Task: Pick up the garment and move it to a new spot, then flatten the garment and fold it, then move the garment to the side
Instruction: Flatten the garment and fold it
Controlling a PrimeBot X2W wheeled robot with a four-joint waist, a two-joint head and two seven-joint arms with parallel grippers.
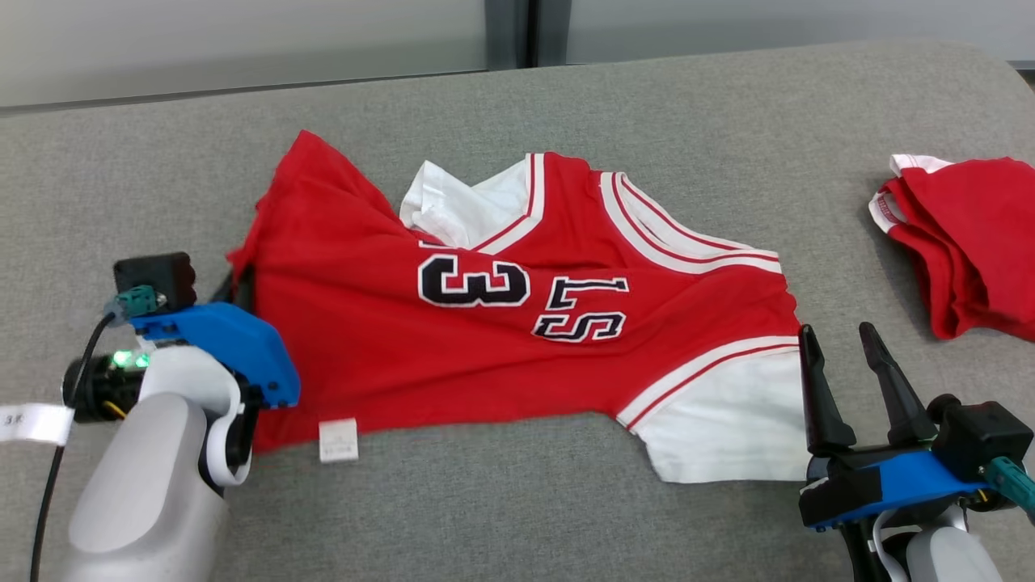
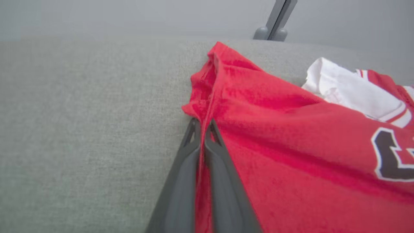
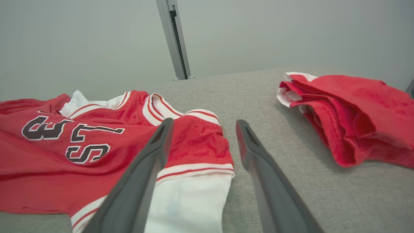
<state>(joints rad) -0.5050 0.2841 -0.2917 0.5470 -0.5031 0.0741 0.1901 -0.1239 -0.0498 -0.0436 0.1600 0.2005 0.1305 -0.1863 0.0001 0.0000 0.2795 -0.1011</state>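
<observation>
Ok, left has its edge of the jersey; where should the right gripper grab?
Grip the white sleeve at its outer edge, the jersey end opposite the left gripper. Come low from the robot's right with the open right gripper: that edge lies flat on the grey surface facing its fingers, so one finger can probably slide under.

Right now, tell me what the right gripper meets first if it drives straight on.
Probably the jersey, at its sleeve edge: the open right gripper points along it, one finger over cloth, the other over cushion. Height is unclear, so it may skim past.
</observation>
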